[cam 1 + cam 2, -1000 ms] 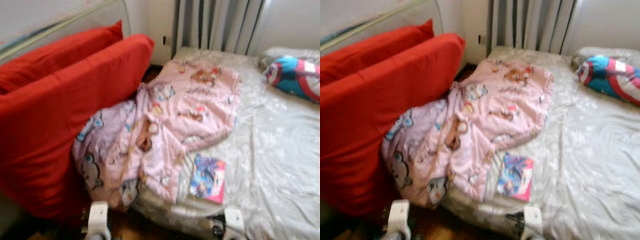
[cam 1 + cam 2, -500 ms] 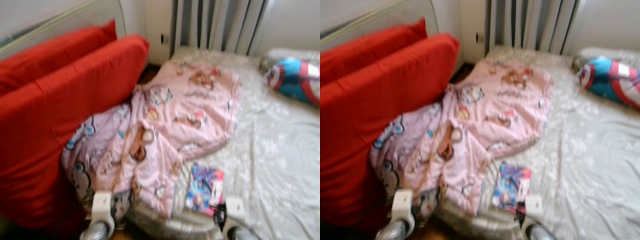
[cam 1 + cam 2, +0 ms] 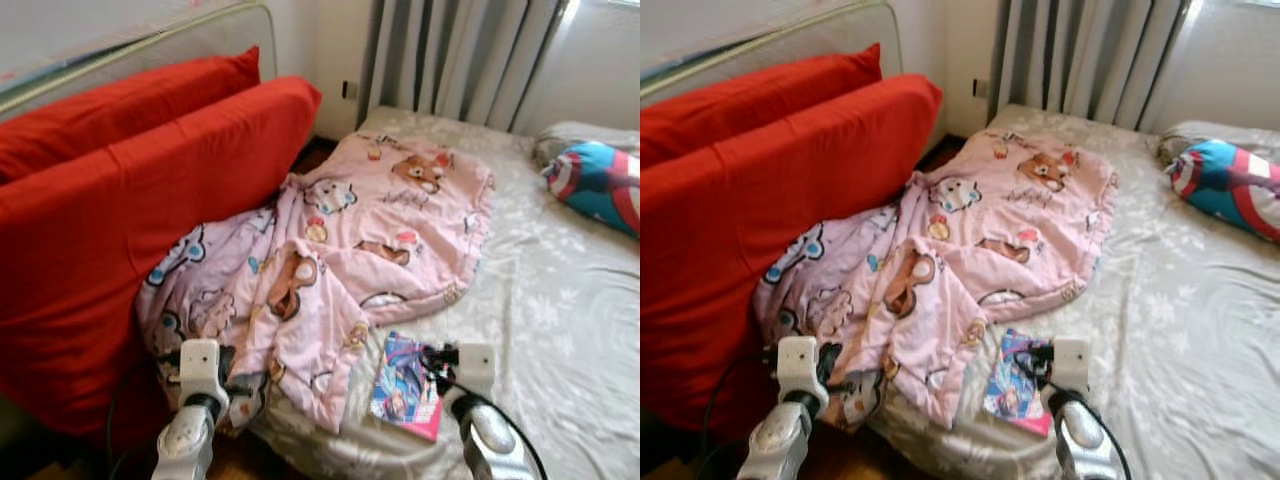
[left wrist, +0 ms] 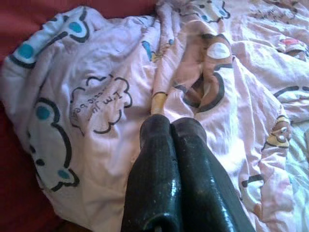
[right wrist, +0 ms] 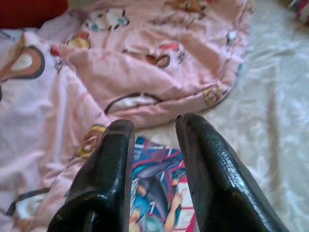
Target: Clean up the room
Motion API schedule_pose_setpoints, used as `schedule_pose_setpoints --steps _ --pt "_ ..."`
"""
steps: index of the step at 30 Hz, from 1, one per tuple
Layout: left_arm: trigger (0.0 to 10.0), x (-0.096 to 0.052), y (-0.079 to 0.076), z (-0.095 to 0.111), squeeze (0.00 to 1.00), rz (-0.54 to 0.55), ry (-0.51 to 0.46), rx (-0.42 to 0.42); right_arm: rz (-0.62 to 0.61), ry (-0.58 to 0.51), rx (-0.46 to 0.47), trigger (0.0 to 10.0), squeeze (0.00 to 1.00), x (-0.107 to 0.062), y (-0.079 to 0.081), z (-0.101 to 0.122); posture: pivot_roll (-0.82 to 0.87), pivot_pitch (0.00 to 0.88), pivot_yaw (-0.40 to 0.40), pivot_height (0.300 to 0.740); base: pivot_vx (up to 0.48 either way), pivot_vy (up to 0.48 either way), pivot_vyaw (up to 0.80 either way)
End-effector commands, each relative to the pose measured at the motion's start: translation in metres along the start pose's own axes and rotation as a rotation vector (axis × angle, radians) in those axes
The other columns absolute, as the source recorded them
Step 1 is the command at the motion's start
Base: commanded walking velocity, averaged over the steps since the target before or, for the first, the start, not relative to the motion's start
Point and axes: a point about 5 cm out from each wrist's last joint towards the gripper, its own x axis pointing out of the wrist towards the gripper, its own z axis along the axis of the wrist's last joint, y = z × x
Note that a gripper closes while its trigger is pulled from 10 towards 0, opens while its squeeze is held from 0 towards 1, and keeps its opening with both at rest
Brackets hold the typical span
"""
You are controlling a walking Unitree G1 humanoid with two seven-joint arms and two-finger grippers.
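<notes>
I stand at the near edge of the bed [image 3: 560,330], both arms raised over the clutter I am here to tidy. A crumpled pink cartoon blanket [image 3: 340,250] sprawls from the middle of the mattress down over its left edge, against the red cushions [image 3: 120,220]. A colourful book [image 3: 410,385] lies flat on the sheet, just beside the blanket's near hem.

My right end effector [image 5: 153,126] hangs directly above the book, its fingers parted by a moderate gap and holding nothing. My left end effector [image 4: 171,126] hovers over the bunched blanket with its fingers pressed together, empty.

The step in hand looks like the approach to the book. Next, I judge, the right arm must lower until the fingers straddle the book's edge, a thin target lying flush on soft bedding. A patterned pillow [image 3: 600,180] rests at the far right.
</notes>
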Motion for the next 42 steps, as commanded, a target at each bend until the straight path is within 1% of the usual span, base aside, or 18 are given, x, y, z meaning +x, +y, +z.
schedule_pose_setpoints --steps 1,4,6,9,11,14,16,17,21,30,32,34,40,42 --pt "10.0 -0.003 0.003 0.003 0.00 0.007 -0.036 0.002 0.004 -0.030 0.000 10.0 0.00 -0.002 0.001 0.001 -0.07 0.033 -0.048 0.740 0.000 0.000 0.00" --pt "10.0 -0.010 0.005 0.005 0.00 0.007 -0.069 0.007 0.009 -0.069 0.003 10.0 0.00 -0.007 0.001 0.002 -0.07 0.027 -0.046 0.740 0.000 0.000 0.00" --pt "10.0 -0.012 0.005 0.005 0.00 0.006 -0.073 0.006 -0.001 -0.084 0.003 10.0 0.00 -0.008 0.000 0.003 -0.07 0.026 -0.045 0.740 0.000 0.000 0.00" --pt "10.0 -0.012 0.004 0.005 0.00 0.003 -0.072 0.005 -0.033 -0.101 0.000 10.0 0.00 -0.007 -0.002 0.007 -0.07 0.024 -0.042 0.740 0.000 0.000 0.00" --pt "10.0 -0.007 -0.001 0.008 0.00 -0.013 -0.070 0.001 -0.052 -0.106 0.003 10.0 0.00 -0.003 0.000 0.011 -0.08 0.022 -0.036 0.740 0.000 0.000 0.00" --pt "10.0 -0.003 -0.004 0.013 0.00 -0.019 -0.079 -0.003 -0.054 -0.112 0.005 10.0 0.00 -0.002 0.003 0.014 -0.08 0.021 -0.034 0.740 0.000 0.000 0.00" --pt "10.0 0.000 -0.006 0.016 0.00 -0.027 -0.086 -0.004 -0.065 -0.106 -0.019 10.0 0.00 0.000 0.004 0.015 -0.08 0.033 -0.030 0.740 0.000 0.000 0.00" --pt "10.0 0.001 -0.007 0.019 0.00 -0.030 -0.088 -0.004 -0.076 -0.093 -0.029 10.0 0.00 0.001 0.004 0.015 -0.08 0.056 -0.028 0.740 0.000 0.000 0.00" --pt "10.0 0.002 -0.006 0.021 0.00 -0.029 -0.093 -0.004 -0.095 -0.082 -0.025 10.0 0.00 0.002 0.002 0.016 -0.08 0.060 -0.029 0.740 0.000 0.000 0.00" --pt "10.0 0.001 -0.007 0.019 0.00 -0.023 -0.070 0.000 -0.074 -0.063 -0.026 10.0 0.00 0.003 0.012 0.014 -0.07 0.076 -0.032 0.690 0.000 0.000 0.00" --pt "10.0 0.000 -0.007 0.019 0.00 -0.025 -0.067 -0.002 -0.054 -0.083 -0.019 10.0 0.00 0.004 0.016 0.017 -0.07 0.082 -0.030 0.690 0.000 0.000 0.00" --pt "10.0 0.000 -0.007 0.019 0.00 -0.025 -0.066 -0.001 -0.052 -0.084 -0.018 10.0 0.00 0.005 0.017 0.017 -0.07 0.084 -0.030 0.690 0.000 0.000 0.00" --pt "10.0 0.001 -0.006 0.019 0.00 -0.024 -0.065 -0.001 -0.057 -0.078 -0.020 10.0 0.00 0.005 0.017 0.017 -0.07 0.088 -0.030 0.690 0.000 0.000 0.00" --pt "10.0 0.001 -0.007 0.020 0.00 -0.023 -0.063 0.001 -0.061 -0.059 -0.027 10.0 0.00 0.006 0.017 0.016 -0.07 0.087 -0.030 0.690 0.000 0.000 0.00"
